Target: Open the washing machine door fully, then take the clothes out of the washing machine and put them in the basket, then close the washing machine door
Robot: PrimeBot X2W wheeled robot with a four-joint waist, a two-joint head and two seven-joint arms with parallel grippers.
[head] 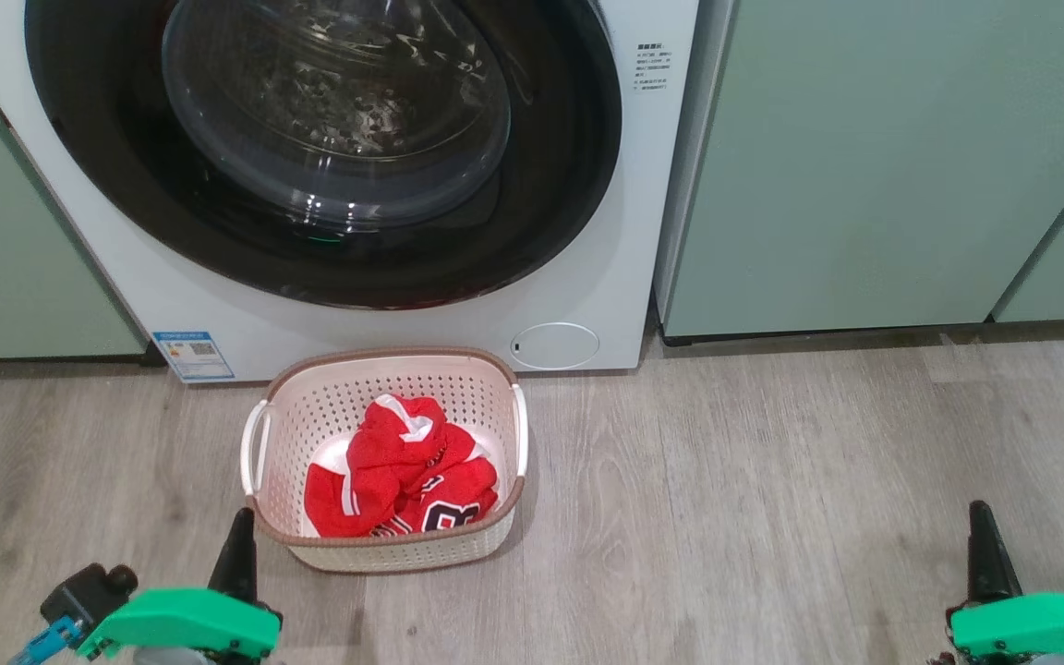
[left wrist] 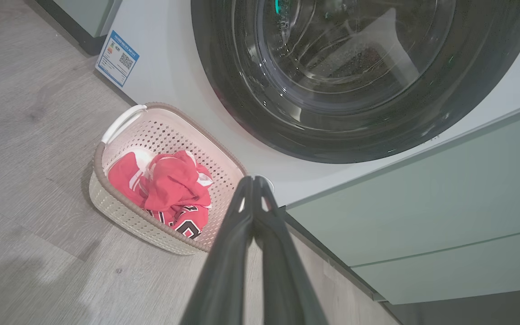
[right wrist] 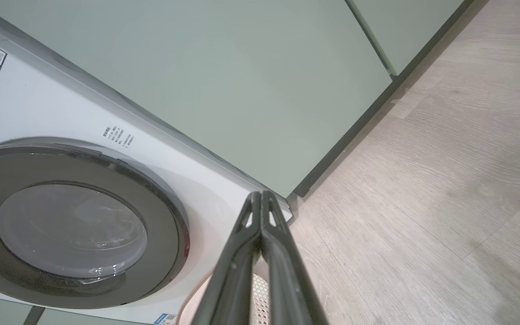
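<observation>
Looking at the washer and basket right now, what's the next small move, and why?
Probably just rest the arms; nothing looks left to do: the washing machine door looks shut flush against the washing machine, the clothes lie inside the basket, and the left gripper and right gripper are both shut, empty, and clear of everything.

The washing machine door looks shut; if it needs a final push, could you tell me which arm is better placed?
Probably left. The left gripper, shut, sits beside the basket, roughly below the washing machine door; the right gripper sits far aside, before the green cabinet.
</observation>
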